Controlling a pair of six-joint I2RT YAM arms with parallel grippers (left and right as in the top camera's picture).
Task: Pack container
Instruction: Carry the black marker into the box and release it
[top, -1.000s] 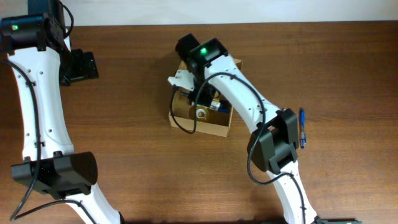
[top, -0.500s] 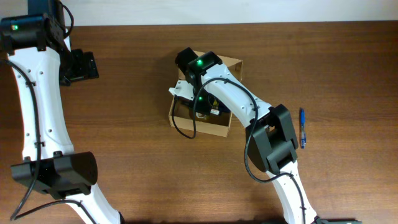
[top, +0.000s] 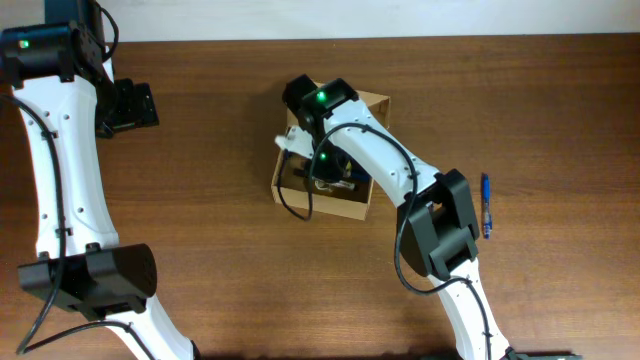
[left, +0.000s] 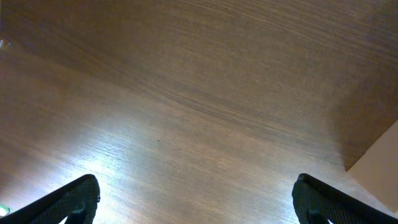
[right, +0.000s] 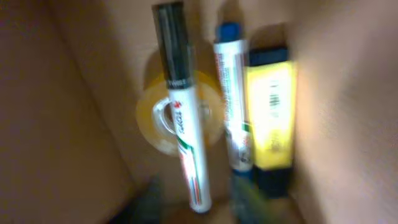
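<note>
The container (top: 345, 207) is a tan cardboard box standing open at the table's middle. My right gripper (top: 322, 172) reaches down into it. In the right wrist view the box wall (right: 62, 124) encloses a white marker with a black cap (right: 183, 112), a blue-capped marker (right: 233, 106), a yellow and black item (right: 270, 118) and a roll of clear tape (right: 163, 121). My right fingers (right: 198, 202) are blurred and stand apart on either side of the white marker's end. My left gripper (top: 130, 105) is open and empty far to the left, over bare wood (left: 199, 199).
A blue pen (top: 486, 205) lies on the table to the right of the box, next to the right arm. A pale surface (left: 379, 162) shows at the right edge of the left wrist view.
My right gripper has moved a little farther down into the box. The left arm has not moved.
</note>
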